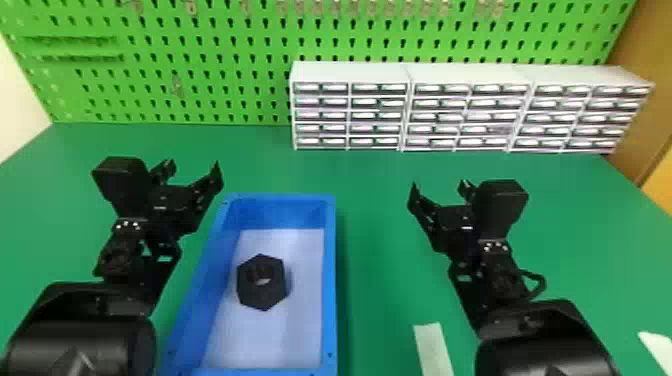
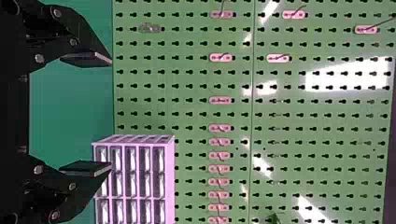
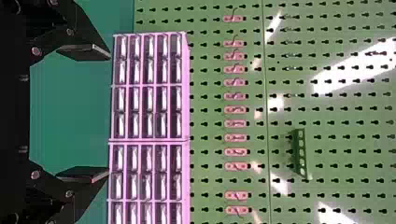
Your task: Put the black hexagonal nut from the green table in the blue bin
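Observation:
The black hexagonal nut lies flat on the pale floor of the blue bin, towards its left side, in the head view. My left gripper is held above the table, beyond the nut and to its left, by the bin's far left corner. My right gripper is over the table to the right of the bin, apart from it. In the left wrist view the left gripper is open with nothing between its fingers. Likewise open and holding nothing is the right gripper in the right wrist view.
White drawer cabinets stand along the back right of the green table, against a green pegboard. A pale strip lies near the front, right of the bin, and another pale piece is at the far right.

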